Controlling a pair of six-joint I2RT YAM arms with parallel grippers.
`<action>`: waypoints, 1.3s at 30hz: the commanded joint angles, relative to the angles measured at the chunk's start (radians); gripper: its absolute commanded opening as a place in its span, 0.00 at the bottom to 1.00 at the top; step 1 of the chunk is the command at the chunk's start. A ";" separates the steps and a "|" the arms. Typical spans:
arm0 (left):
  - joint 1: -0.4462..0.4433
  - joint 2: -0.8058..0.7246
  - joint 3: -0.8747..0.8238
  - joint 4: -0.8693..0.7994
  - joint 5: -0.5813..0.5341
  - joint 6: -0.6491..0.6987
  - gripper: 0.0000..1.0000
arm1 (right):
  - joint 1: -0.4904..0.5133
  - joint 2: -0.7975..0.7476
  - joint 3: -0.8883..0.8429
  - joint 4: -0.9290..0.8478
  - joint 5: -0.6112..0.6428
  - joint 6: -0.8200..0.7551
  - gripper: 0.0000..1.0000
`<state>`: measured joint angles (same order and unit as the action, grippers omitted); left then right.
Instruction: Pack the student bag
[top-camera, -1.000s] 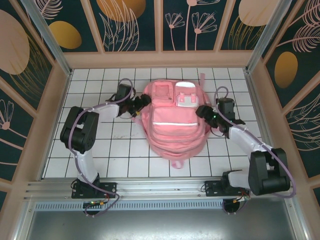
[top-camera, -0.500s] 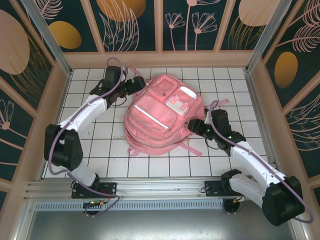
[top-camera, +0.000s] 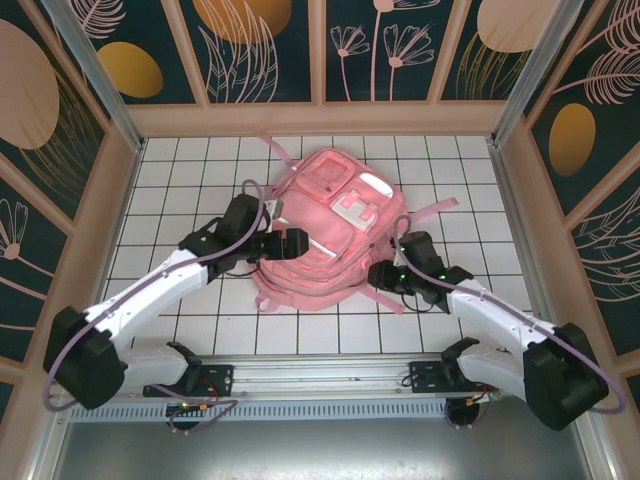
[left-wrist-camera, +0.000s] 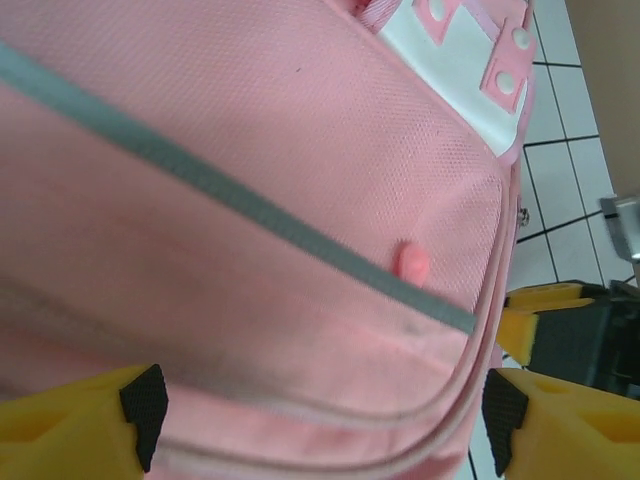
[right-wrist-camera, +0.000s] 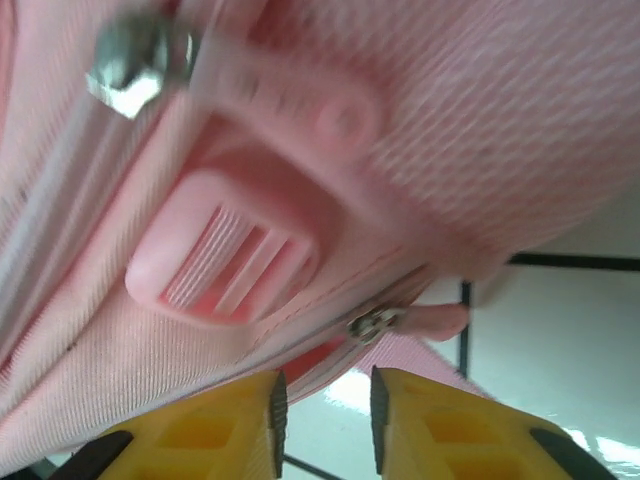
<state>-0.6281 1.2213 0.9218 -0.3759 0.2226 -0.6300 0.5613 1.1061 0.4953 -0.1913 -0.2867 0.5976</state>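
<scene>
You've got the student bag (top-camera: 325, 235) flat on the table (top-camera: 200, 180), turned askew. L gripper (left-wrist-camera: 320, 410) hovers above its front pocket w/ jaws wide apart, nothing clamped, so the bag isn't anchored. R gripper (right-wrist-camera: 323, 390) is at the near-right corner, jaws nearly together, gap bare, zip pull (right-wrist-camera: 375, 322) just past the tips. Risk: you nip fabric instead, or a tug drags the bag. Loose straps (top-camera: 432, 210) lie by the R arm
</scene>
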 joint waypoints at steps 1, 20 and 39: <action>0.002 -0.082 -0.008 -0.070 -0.029 0.000 0.84 | 0.070 0.072 0.045 0.098 -0.029 0.048 0.29; -0.158 -0.218 -0.311 0.197 -0.049 -0.205 0.83 | 0.120 0.217 0.300 0.104 -0.106 0.051 0.37; -0.025 -0.215 -0.144 -0.011 -0.092 -0.073 0.85 | 0.259 0.133 -0.122 0.586 0.210 -0.261 0.53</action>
<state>-0.6621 1.0256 0.7959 -0.3698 0.1036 -0.7254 0.8093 1.2499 0.3885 0.1909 -0.1230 0.4061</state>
